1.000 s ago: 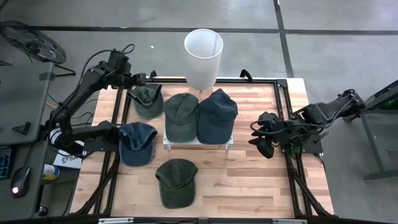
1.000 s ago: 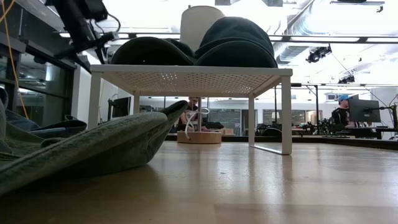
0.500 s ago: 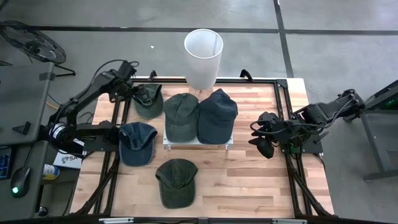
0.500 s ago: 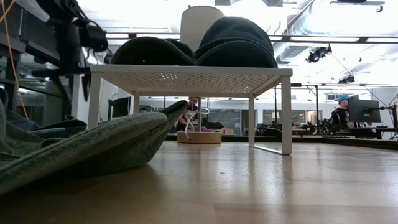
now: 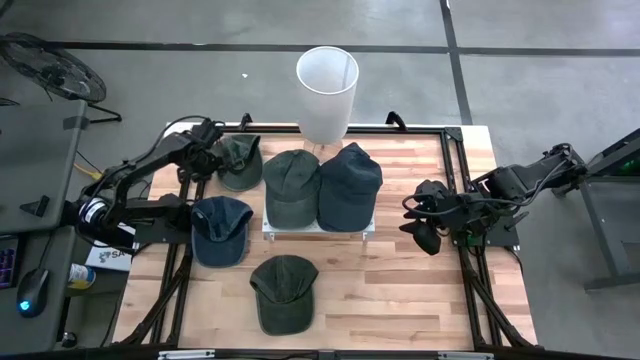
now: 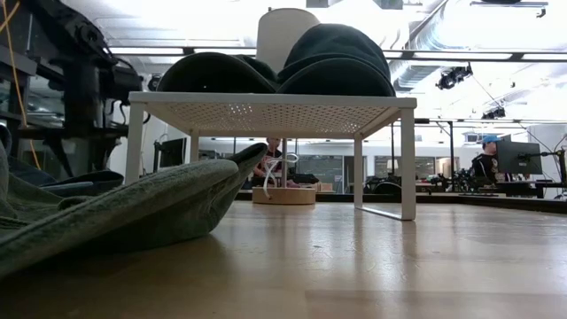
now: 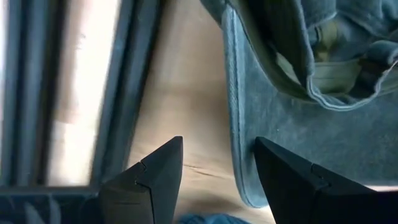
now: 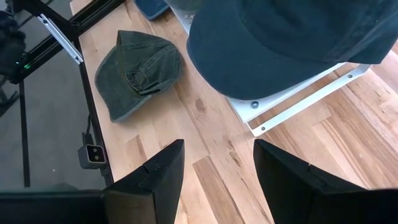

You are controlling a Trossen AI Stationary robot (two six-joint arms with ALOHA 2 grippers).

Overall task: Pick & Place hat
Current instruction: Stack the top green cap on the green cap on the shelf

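Observation:
Several hats lie on the wooden table. An upturned green hat point(image 5: 240, 160) rests at the far left, and a blue hat point(image 5: 220, 228) lies nearer. A green hat point(image 5: 291, 185) and a dark blue hat point(image 5: 350, 183) sit on the white rack point(image 5: 318, 228). Another green hat point(image 5: 283, 290) lies near the front. My left gripper point(image 5: 208, 160) is open, low beside the far-left hat and pointing down. That hat's brim edge point(image 7: 235, 137) lies under the gap between the fingers; no touch shows. My right gripper point(image 5: 425, 225) waits open, raised at the table's right.
A white bin point(image 5: 327, 85) stands at the table's far edge. Black frame rails point(image 5: 190, 215) run along the table's left side, close to my left gripper. In the low view the front green hat point(image 6: 133, 213) fills the left foreground, with the rack point(image 6: 266, 106) behind it.
My left gripper has come down from above the table's far left corner to just beside the far-left green hat, moving slightly toward the near edge. It has tipped steeper and rolled, and stays open. No hat has moved.

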